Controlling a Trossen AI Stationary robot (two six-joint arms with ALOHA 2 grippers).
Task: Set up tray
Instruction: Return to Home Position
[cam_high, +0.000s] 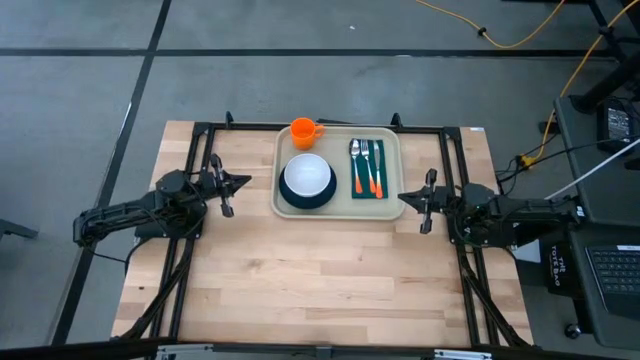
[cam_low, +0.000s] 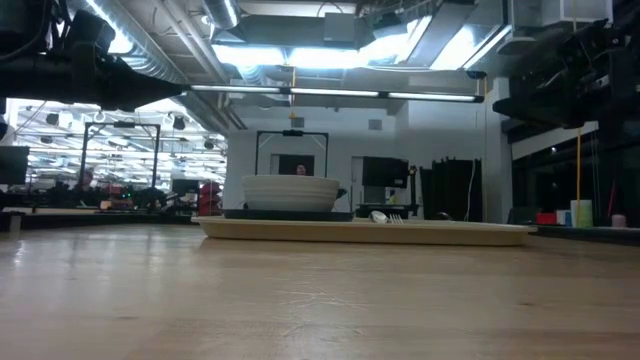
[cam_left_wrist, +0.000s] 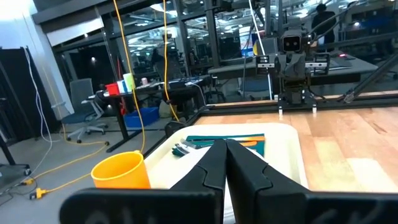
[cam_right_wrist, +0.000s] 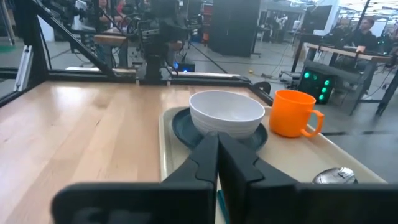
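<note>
Beige tray (cam_high: 342, 209) carries white bowl (cam_high: 307, 175), orange mug (cam_high: 304, 131) and cutlery (cam_high: 366, 166); left gripper (cam_high: 241, 183) and right gripper (cam_high: 404, 198) flank it, fingers together.

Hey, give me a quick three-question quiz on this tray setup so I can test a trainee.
1. True or false: the white bowl sits inside the orange mug.
2. What lies directly under the cutlery on the tray? A) dark green napkin B) a paper towel C) a cutting board
3. Which is nearer the napkin, the left pincer or the right pincer?

Key: 1 false; 2 A; 3 right pincer.
</note>
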